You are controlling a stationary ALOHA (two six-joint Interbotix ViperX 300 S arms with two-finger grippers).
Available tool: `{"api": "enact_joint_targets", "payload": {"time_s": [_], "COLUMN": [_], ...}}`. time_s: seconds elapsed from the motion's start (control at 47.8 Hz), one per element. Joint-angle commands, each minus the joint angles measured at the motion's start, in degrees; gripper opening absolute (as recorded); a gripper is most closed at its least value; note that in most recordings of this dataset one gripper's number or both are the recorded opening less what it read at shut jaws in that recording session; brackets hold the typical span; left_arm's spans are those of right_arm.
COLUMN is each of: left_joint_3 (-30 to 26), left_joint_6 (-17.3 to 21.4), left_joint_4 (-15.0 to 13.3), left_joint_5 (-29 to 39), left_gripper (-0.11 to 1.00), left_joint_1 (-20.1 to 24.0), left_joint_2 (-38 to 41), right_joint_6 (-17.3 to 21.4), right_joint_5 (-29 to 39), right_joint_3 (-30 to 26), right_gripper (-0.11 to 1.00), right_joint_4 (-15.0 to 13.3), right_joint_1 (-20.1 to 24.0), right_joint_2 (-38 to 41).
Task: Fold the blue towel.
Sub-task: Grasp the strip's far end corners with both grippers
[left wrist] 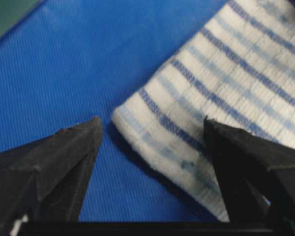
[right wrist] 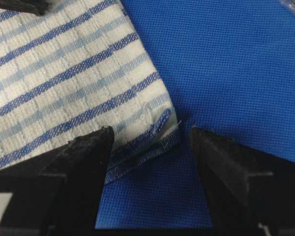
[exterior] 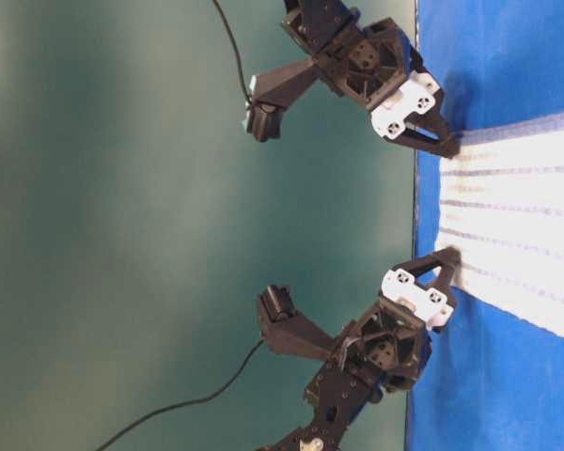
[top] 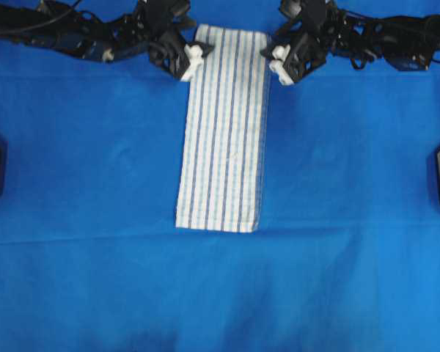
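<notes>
The towel [top: 224, 128] lies flat in the middle of the blue table cover [top: 81, 147] as a long narrow strip, one short end at the far edge between the two arms, the other toward the near side. It looks already folded lengthwise — layered edges show at the far right corner in the right wrist view, though I can't count layers.

Left gripper [top: 193, 60] sits at the far left corner, jaws wide open, corner between the fingers, nothing held. Right gripper [top: 279, 63] is the same at the far right corner — jaws wide, straddling the corner, no grip yet.

My read: about halfway. Still to do: pinch both far corners and bring that end over to the near end.
</notes>
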Motion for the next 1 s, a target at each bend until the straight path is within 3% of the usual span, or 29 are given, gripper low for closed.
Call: {"api": "enact_joint_targets", "payload": {"time_s": [0.0,0.063,0.146,0.314,0.418,0.523,0.983], "left_joint_3": [-0.8,-0.9,-0.9,-0.9,-0.9,-0.8,1.3], "left_joint_6": [-0.1,0.0,0.0,1.2,2.5,2.9,4.7], "left_joint_4": [-0.1,0.0,-0.1,0.0,0.0,0.0,0.0], "left_joint_5": [-0.2,-0.2,-0.2,-0.2,-0.2,-0.2,0.1], "left_gripper": [0.77,0.75,0.67,0.36,0.19,0.08,0.05], "left_joint_1": [0.2,0.2,0.2,-0.3,-0.9,-1.1,-0.4], "left_joint_2": [-0.4,-0.4,-0.4,-0.2,-0.2,-0.2,-7.1], "right_joint_6": [-0.1,-0.3,-0.6,-0.8,-0.8,-0.8,-0.8], "right_joint_5": [-0.6,-0.6,-0.5,-0.4,-0.5,-0.6,-0.5], "right_joint_3": [-1.3,-1.4,-1.4,-1.1,-1.1,-1.2,-1.4], "right_gripper": [0.64,0.61,0.50,0.08,0.07,0.07,0.07], "right_joint_4": [0.2,0.1,-0.1,-0.4,-0.7,-0.6,-0.7], "right_joint_1": [-0.4,-0.4,-0.4,-0.4,-0.3,-0.1,0.0], "right_joint_2": [-0.7,-0.5,-0.5,-0.5,-0.5,-0.4,-4.7]}}
